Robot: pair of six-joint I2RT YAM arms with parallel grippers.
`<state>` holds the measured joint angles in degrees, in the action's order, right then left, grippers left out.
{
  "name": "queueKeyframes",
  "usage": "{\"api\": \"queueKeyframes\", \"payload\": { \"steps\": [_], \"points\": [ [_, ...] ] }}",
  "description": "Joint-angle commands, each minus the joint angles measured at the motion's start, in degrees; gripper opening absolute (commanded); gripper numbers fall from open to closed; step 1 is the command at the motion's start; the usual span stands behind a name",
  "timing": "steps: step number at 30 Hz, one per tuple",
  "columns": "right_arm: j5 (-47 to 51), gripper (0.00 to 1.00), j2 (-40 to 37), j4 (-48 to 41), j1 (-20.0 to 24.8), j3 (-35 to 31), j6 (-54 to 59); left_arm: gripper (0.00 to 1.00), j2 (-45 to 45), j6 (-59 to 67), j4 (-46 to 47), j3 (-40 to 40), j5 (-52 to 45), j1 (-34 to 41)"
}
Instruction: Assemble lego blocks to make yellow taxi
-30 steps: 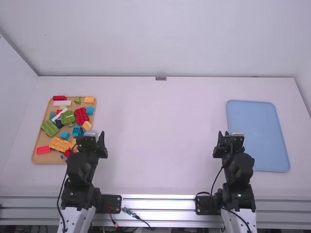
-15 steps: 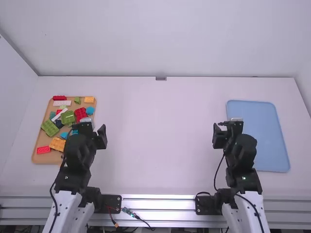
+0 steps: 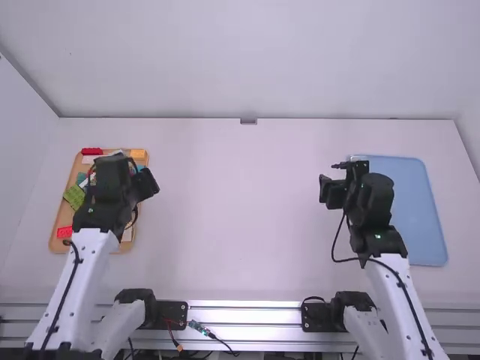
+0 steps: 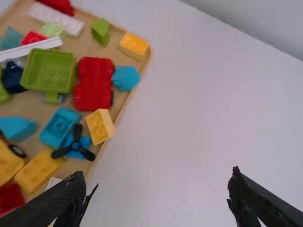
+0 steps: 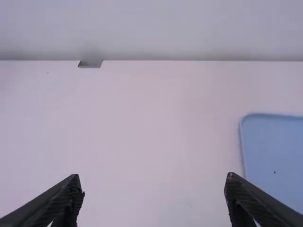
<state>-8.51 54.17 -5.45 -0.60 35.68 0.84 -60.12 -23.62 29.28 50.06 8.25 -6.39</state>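
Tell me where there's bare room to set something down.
The widest bare patch is mid-table, between the tan tray and the blue tray, back to the wall. The blue tray's visible surface is bare too, though the right arm hides part. The tan tray is crowded with blocks.

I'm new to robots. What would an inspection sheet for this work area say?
Surface: white table, with a blue tray on the robot's right
Job's things: mixed toy bricks in a tan tray on the left, including a yellow block
Clutter: bricks jumbled together; a black propeller lies among them
Grippers: left gripper and right gripper both open, holding nothing
Cables: black cable loops beside the right arm; thin wires between the arm bases
Surroundings: pale wall behind
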Motion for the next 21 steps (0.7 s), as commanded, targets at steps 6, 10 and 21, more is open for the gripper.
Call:
{"api": "queueKeyframes", "payload": {
  "steps": [6, 10, 21],
  "points": [
    [-2.5, 0.89, 6.7, 0.0, -0.4, 6.4, 0.3, 0.89, -9.1, -9.1, 4.3, 7.1, 4.2, -8.9],
    [-3.2, 0.94, 10.2, -0.3, -0.5, 8.8, 0.4, 0.94, -15.4, -10.9, 7.3, 10.4, 1.3, -15.3],
    [-3.7, 0.99, 13.2, -0.3, -0.6, 10.9, 0.5, 0.99, -31.4, -12.4, 9.6, 15.0, -1.9, -26.3]
  ]
}}
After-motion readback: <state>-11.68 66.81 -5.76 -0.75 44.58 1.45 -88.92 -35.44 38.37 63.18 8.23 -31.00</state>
